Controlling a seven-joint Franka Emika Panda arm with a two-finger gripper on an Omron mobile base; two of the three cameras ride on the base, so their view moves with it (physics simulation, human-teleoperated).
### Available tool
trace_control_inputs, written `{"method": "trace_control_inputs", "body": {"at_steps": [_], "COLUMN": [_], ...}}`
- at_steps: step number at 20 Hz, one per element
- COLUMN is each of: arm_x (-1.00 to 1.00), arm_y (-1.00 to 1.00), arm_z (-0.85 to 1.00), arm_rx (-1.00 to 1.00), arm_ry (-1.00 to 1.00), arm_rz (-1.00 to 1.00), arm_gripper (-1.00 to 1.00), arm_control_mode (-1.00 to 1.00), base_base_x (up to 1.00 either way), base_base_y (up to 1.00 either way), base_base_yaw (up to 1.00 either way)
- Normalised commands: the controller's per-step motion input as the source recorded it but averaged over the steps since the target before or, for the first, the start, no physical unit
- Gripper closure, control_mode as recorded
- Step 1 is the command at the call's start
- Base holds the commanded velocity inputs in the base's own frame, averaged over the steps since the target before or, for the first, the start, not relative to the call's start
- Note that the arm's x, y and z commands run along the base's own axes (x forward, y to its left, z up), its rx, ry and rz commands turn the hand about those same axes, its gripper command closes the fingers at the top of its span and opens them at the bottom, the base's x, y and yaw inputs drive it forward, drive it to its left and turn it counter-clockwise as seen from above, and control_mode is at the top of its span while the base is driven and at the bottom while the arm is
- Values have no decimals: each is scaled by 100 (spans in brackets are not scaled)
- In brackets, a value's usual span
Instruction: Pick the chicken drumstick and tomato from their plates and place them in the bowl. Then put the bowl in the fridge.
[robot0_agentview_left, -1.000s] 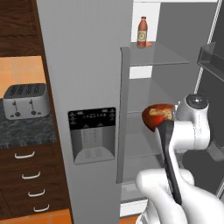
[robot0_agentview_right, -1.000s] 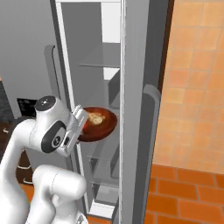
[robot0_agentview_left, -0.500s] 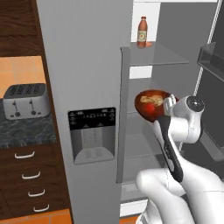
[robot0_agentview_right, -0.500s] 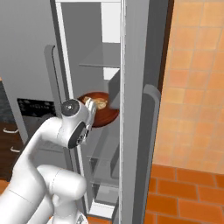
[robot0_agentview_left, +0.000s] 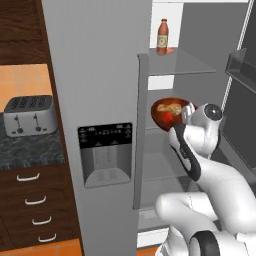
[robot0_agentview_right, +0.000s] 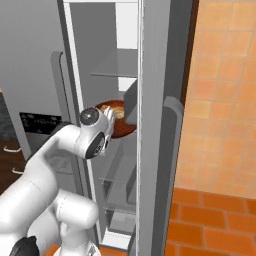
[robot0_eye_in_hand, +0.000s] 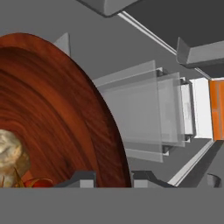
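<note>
My gripper (robot0_eye_in_hand: 113, 179) is shut on the rim of the dark reddish-brown wooden bowl (robot0_eye_in_hand: 57, 109), and its fingertips (robot0_eye_in_hand: 81, 178) straddle the edge. The golden-tan chicken drumstick (robot0_eye_in_hand: 11, 157) and a sliver of the red tomato (robot0_eye_in_hand: 41, 183) lie inside. In the left base view the bowl (robot0_agentview_left: 170, 112) hangs inside the open right half of the grey fridge (robot0_agentview_left: 100, 75), above a glass shelf and tilted toward the camera, with the drumstick (robot0_agentview_left: 173, 107) and tomato (robot0_agentview_left: 166, 118) in it. My gripper (robot0_agentview_left: 186, 114) holds its right rim. The bowl (robot0_agentview_right: 119, 124) also sits between shelves. The plates are out of view.
A brown bottle (robot0_agentview_left: 162, 36) stands on the fridge's top glass shelf (robot0_agentview_left: 180, 65). The open right door with its bins (robot0_agentview_left: 240, 70) is to the right of my arm. The left door with the dispenser panel (robot0_agentview_left: 105, 152) stays closed. A toaster (robot0_agentview_left: 29, 115) sits on the counter to the left.
My arm has lifted the bowl and carried it left and deeper into the fridge compartment. The bowl now tilts more toward the left base camera.
</note>
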Motion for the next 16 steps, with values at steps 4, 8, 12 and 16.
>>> {"method": "trace_control_inputs", "body": {"at_steps": [4, 8, 12, 16], "arm_x": [3, 50, 77, 46], "arm_y": [-15, -4, 0, 0], "arm_z": [0, 0, 0, -2], "arm_rx": [0, 0, 0, 0], "arm_ry": [3, 5, 0, 0], "arm_rz": [0, 0, 0, 0], "arm_gripper": [100, 100, 100, 100], "arm_control_mode": [-100, -100, -100, -100], "base_base_x": [0, 0, 0, 0], "base_base_y": [0, 0, 0, 0], "base_base_yaw": [0, 0, 0, 0]}}
